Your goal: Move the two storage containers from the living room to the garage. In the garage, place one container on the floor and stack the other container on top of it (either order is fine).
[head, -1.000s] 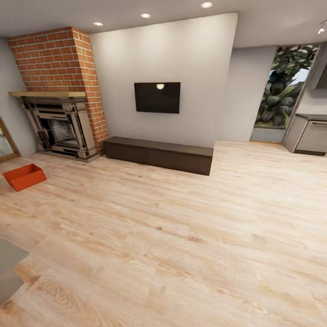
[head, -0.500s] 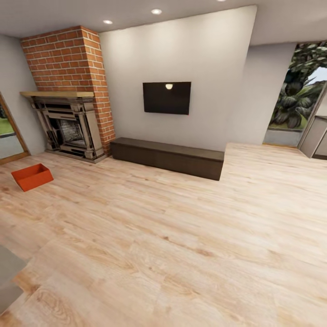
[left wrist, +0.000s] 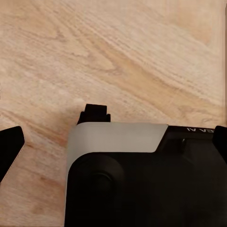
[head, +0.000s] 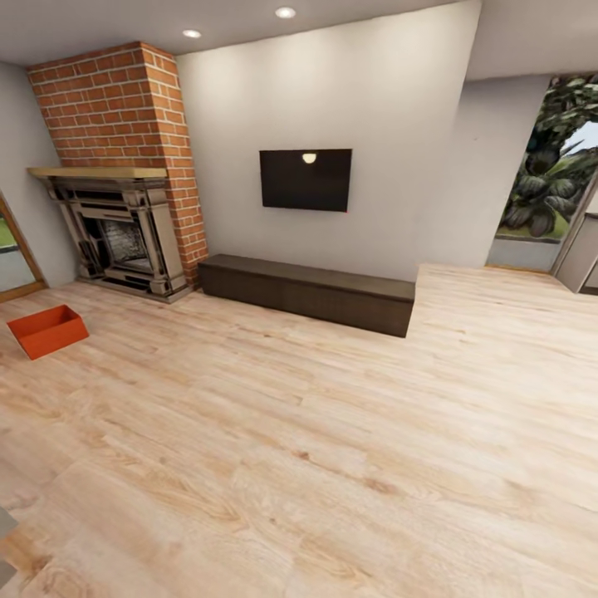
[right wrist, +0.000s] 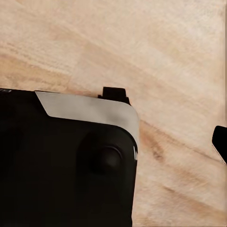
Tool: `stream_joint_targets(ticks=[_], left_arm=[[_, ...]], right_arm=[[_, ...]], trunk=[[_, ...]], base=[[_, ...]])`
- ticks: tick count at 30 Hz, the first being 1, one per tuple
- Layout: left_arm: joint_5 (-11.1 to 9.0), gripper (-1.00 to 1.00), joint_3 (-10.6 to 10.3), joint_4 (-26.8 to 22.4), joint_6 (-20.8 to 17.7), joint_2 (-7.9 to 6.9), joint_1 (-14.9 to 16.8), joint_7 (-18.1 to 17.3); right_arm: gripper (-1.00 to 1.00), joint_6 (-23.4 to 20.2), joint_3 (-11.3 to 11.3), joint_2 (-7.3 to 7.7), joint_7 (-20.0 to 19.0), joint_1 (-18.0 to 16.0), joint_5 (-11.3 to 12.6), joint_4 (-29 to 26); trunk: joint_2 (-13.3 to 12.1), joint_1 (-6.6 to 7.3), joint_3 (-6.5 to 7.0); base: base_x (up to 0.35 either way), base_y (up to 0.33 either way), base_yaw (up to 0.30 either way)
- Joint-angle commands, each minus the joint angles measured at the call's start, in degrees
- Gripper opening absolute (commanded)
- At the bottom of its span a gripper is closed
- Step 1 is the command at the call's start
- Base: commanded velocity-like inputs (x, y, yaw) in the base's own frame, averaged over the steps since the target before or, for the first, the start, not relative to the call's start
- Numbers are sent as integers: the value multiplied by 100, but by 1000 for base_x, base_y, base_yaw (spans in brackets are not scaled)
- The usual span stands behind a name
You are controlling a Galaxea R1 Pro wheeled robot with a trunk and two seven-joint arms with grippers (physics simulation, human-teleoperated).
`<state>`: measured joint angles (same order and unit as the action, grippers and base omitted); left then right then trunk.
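Note:
One red-orange storage container (head: 47, 330) sits empty on the light wood-plank floor (head: 332, 448) of the living room, at the left, in front of the brick fireplace (head: 124, 241). The second container is out of view. In the left wrist view my left gripper (left wrist: 113, 144) hangs open over the robot's dark base (left wrist: 142, 189) and the planks, a black fingertip (left wrist: 9, 146) at each side edge, nothing between them. In the right wrist view my right gripper's one visible fingertip (right wrist: 220, 142) stands far out at the edge, so it looks open and empty.
A long low dark cabinet (head: 307, 292) runs along the far wall under a wall-mounted TV (head: 305, 179). A wood-framed glass door (head: 12, 257) is at the far left. A tall window with plants (head: 548, 174) and a grey kitchen unit (head: 585, 257) are at the right.
The whole head view has shifted, so the camera has moved. The grey shape at the lower left has nearly slid out of the picture. The container has stayed in its place on the floor.

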<state>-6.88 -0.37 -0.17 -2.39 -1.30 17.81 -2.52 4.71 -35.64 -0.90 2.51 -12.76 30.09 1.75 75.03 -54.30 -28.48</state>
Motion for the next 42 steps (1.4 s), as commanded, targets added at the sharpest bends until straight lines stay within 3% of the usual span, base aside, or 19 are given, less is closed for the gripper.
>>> stream_joint_targets(ticks=[1,21,42], left_arm=[[-60,100,-7,-1,-25,-2,3,-23],[-59,100,-7,0,-25,-3,3,-20],[-59,100,-7,-4,-25,-6,3,-22]], right_arm=[[100,30,-48,-6,4,-7,49,17],[100,39,-48,-3,4,-5,49,18],[100,48,-48,2,4,-2,49,18]], trunk=[[2,-3,-5],[2,-3,-5],[2,-3,-5]], base=[[320,0,0],[320,0,13],[320,0,249]])
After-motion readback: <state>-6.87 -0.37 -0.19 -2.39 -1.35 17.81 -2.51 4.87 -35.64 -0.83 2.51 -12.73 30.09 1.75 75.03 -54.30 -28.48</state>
